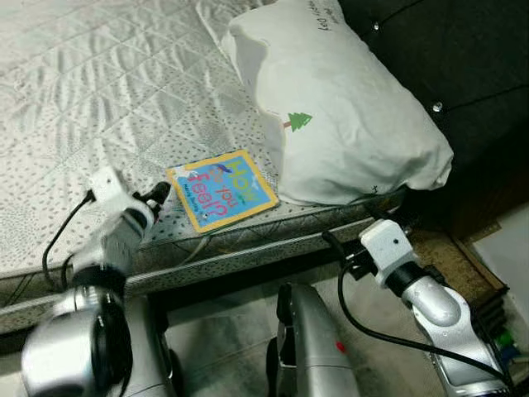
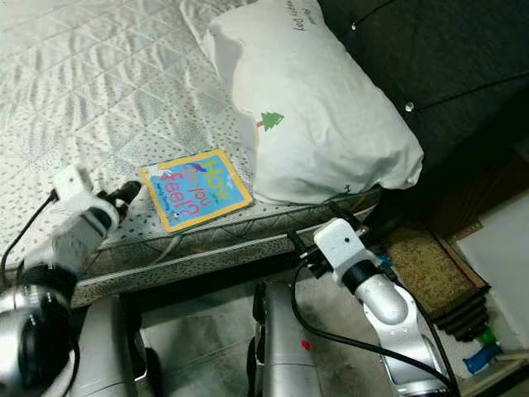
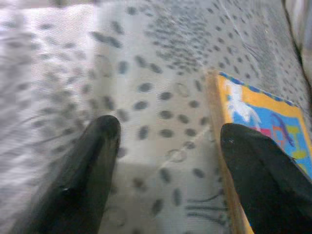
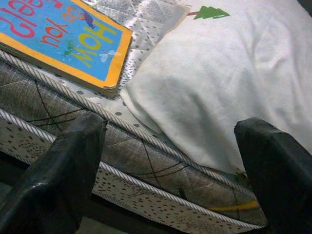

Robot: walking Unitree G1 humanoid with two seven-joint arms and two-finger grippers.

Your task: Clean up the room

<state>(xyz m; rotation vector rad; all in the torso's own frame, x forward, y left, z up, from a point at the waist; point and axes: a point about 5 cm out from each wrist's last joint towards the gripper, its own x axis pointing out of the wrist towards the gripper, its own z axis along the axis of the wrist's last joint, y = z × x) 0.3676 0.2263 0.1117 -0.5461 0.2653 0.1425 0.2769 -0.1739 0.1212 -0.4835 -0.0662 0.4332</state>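
A thin book (image 1: 223, 190) with a blue cover and orange border lies flat on the mattress (image 1: 99, 83), close to its front edge and just left of a white pillow (image 1: 339, 107) with a small green tree print. My left gripper (image 1: 159, 196) rests over the mattress immediately left of the book. It is open: one finger (image 3: 83, 165) is over bare fabric and the other finger (image 3: 263, 175) is at the book's edge (image 3: 258, 109). My right gripper (image 4: 170, 141) hangs open in front of the mattress side, below the pillow's (image 4: 234, 87) front corner, with nothing between its fingers.
A dark padded headboard (image 1: 446, 50) stands behind the pillow on the right. A brown mat (image 2: 426, 265) and some small blue and green items (image 2: 483, 356) lie on the floor at the right. The mattress front edge (image 4: 146, 170) runs across below the book.
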